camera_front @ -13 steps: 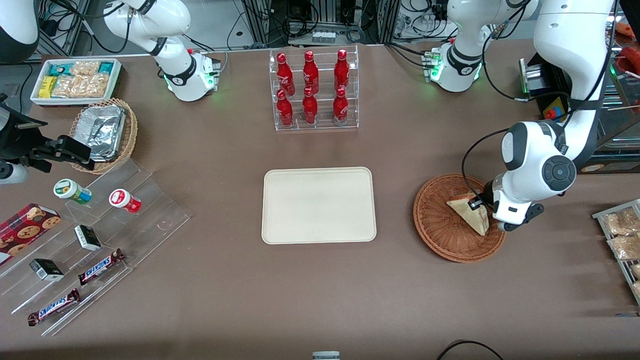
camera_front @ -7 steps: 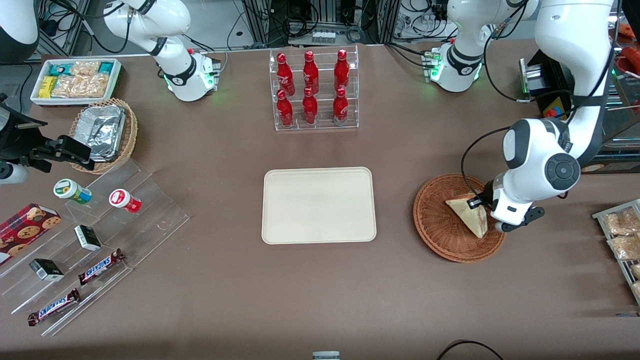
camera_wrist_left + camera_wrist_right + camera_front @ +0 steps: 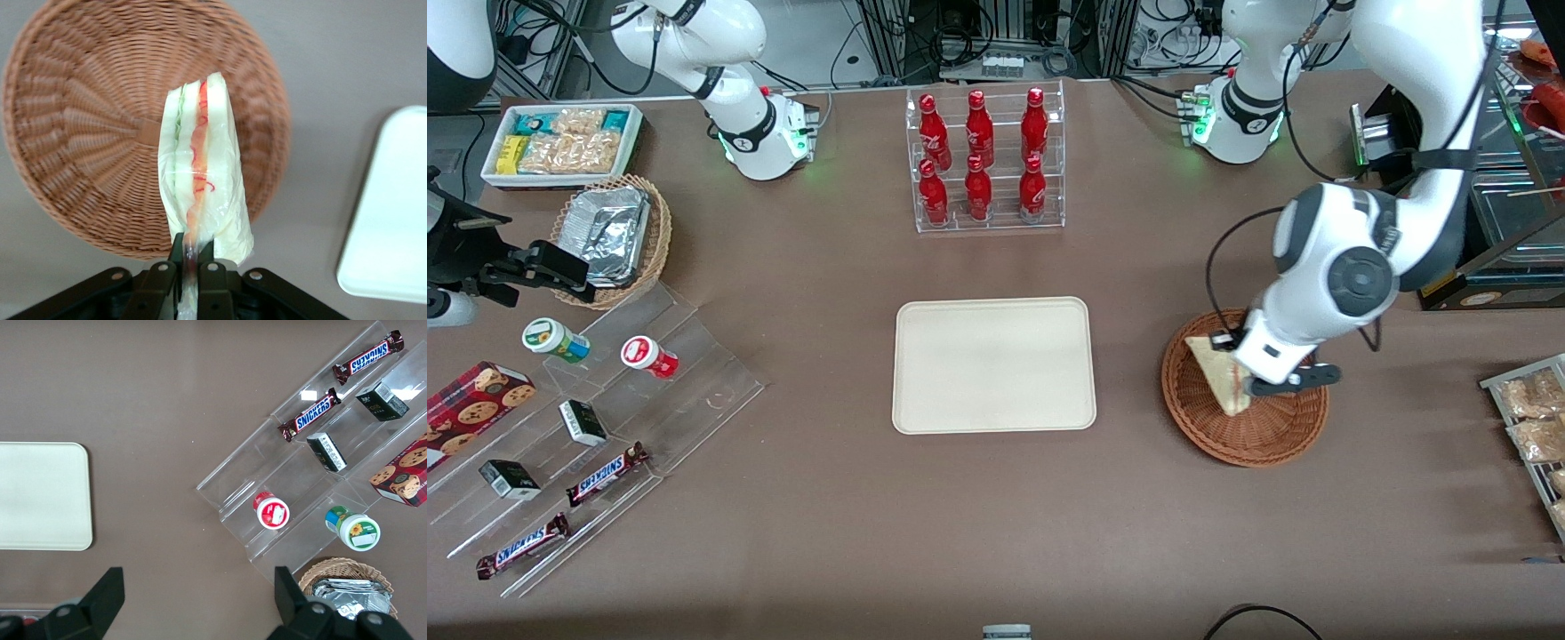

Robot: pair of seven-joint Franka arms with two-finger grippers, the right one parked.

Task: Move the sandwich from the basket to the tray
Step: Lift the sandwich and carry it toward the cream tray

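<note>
Though half-hidden by the wrist, gripper (image 3: 190, 257) clamped on sandwich (image 3: 203, 173) above basket (image 3: 1258, 431).

Rough woven wicker basket (image 3: 87, 133), glossy film-wrapped sandwich (image 3: 203, 180), smooth matt tray (image 3: 994, 364).

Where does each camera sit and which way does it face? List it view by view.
Front view: high over the table, facing both arm bases; the working arm's gripper holds the sandwich above the basket.
Left wrist view: on the working wrist, looking down its fingers at sandwich, basket and tray.
Right wrist view: on the parked wrist, looking down at the table; its own fingers show.
Shared: the tray, in all three.
</note>
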